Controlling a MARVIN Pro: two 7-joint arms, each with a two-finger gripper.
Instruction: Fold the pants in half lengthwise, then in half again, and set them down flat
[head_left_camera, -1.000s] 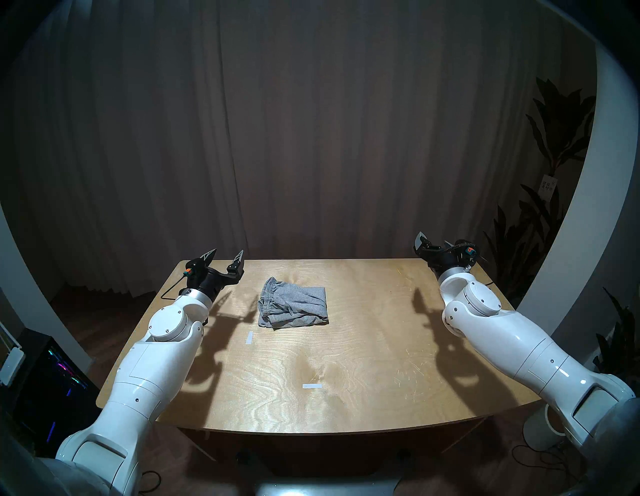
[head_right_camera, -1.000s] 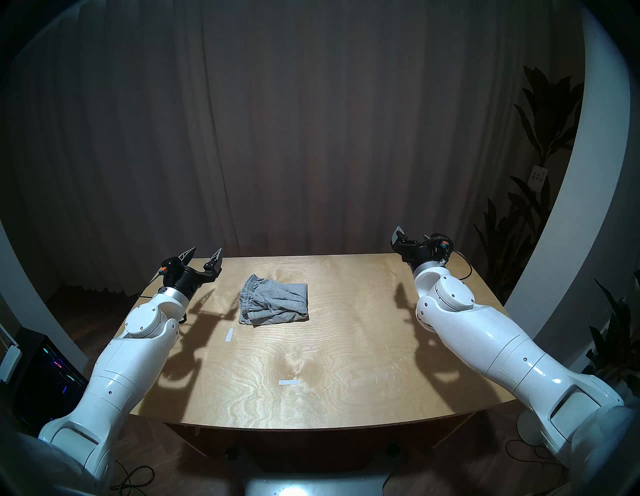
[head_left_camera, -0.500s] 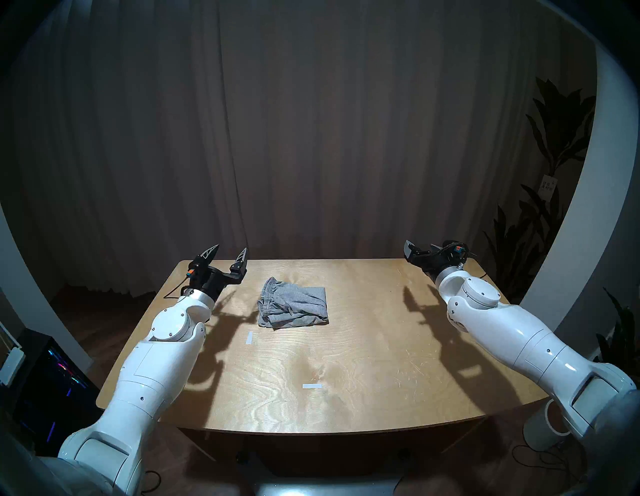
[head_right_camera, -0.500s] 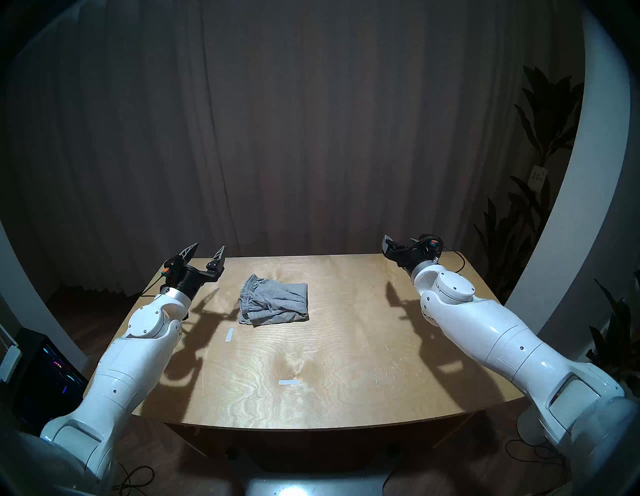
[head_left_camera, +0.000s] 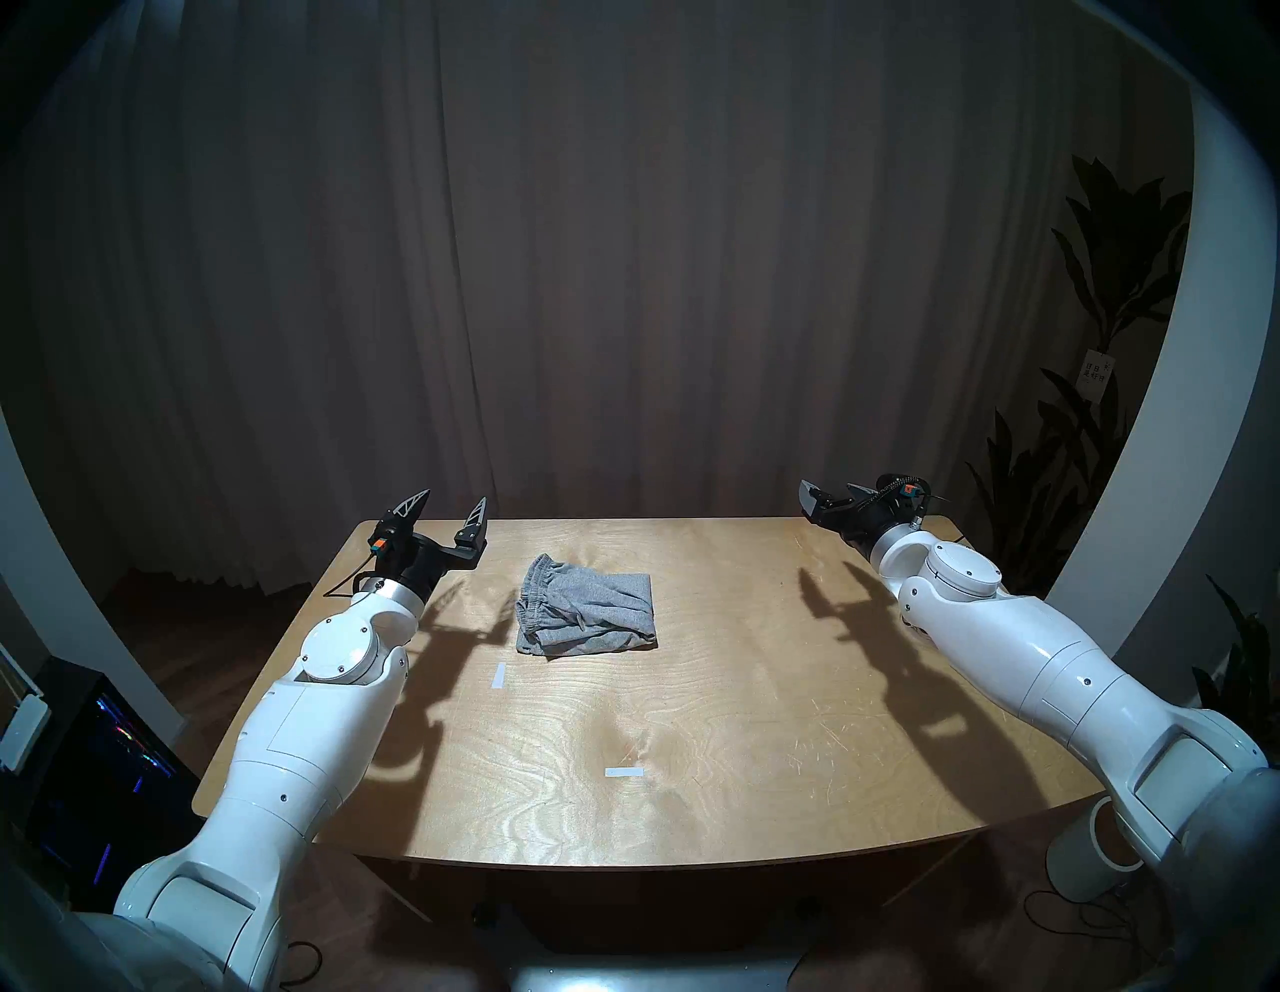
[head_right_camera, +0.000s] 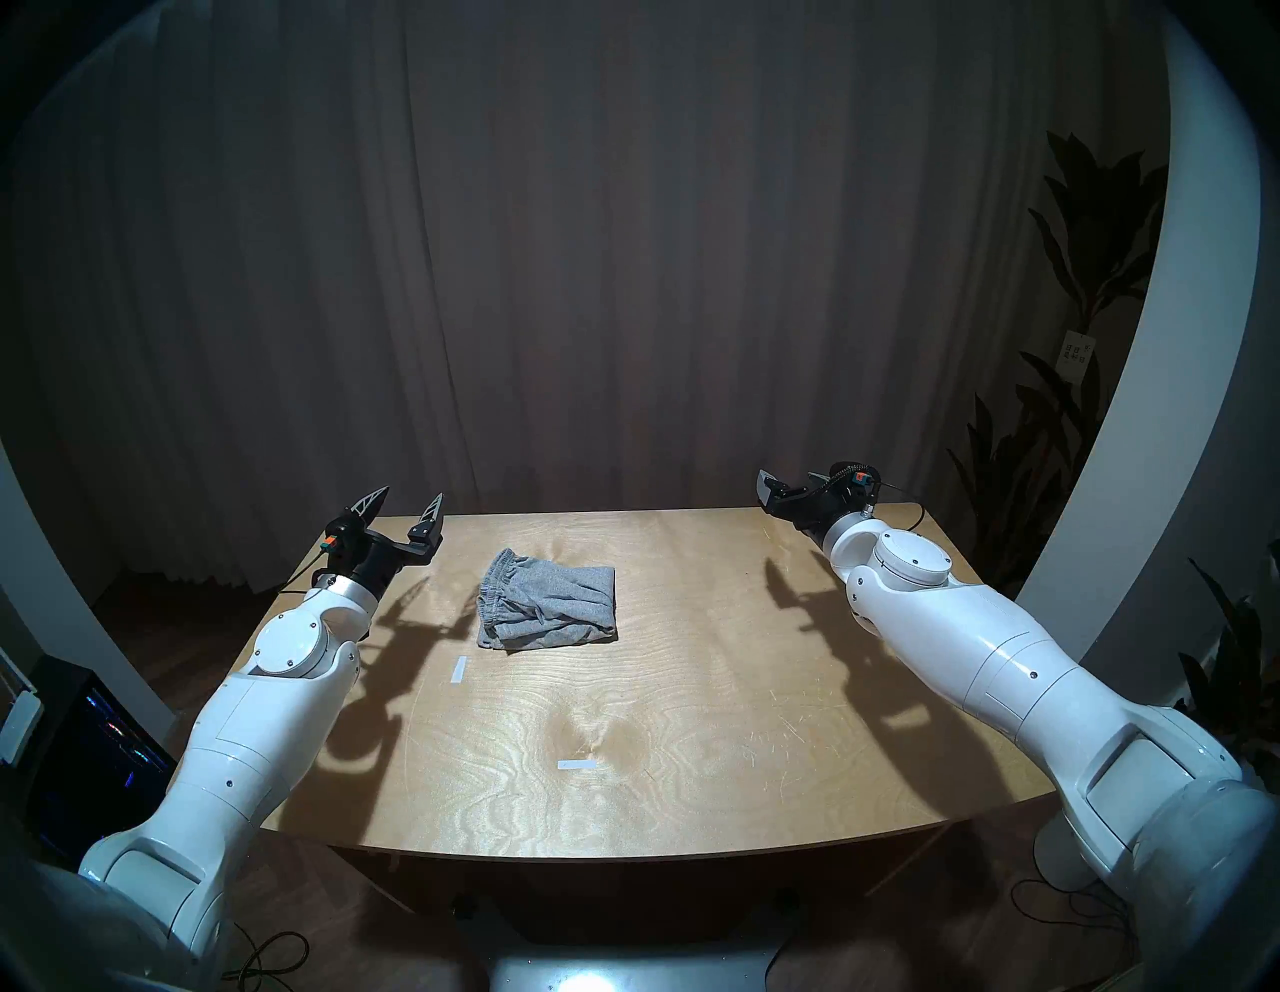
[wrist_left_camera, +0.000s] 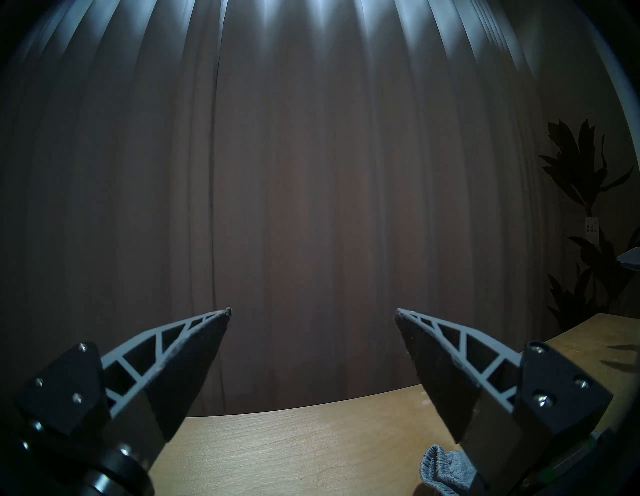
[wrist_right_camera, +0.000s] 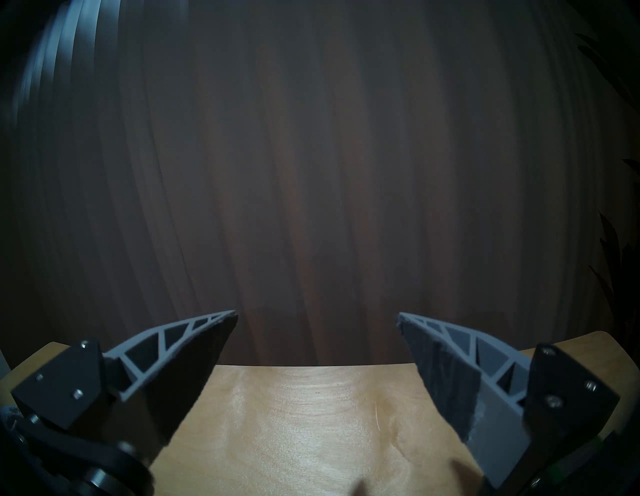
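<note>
The pants (head_left_camera: 585, 615) lie on the far half of the worktop (head_left_camera: 692, 727), left of centre, as a compact grey bundle; the gathered waistband faces the robot's left and the layers are stacked, so both folds look done, though the near edge is a little rumpled and the top layer sits slightly askew.

The left end effector (head_left_camera: 447, 509) hangs above the far-left corner of the worktop, its 2 fingers spread wide and empty, pointing toward the curtain (head_left_camera: 623, 277); in the left wrist view the waistband shows just past its right-hand finger, near but not touching. The right end effector (head_left_camera: 828, 500) hangs above the far-right corner, well apart from the cloth; the right wrist view shows its 2 fingers (wrist_right_camera: 450, 374) spread with only bare wood between them.

Judged from this, the step in hand is the withdrawal after setting the pants down, and doing it well means leaving the bundle alone; the arms should keep high and clear of it, since a low finger could catch the loose waistband and undo the stack; soft knit like this will slide and unfold at a light drag. If a flatter result is wanted, a gentle downward press on the top layer would suit better than any pull, though whether that is needed is hard to say from these views. 2 white tape marks (head_left_camera: 623, 772) lie nearer the robot, untouched.
</note>
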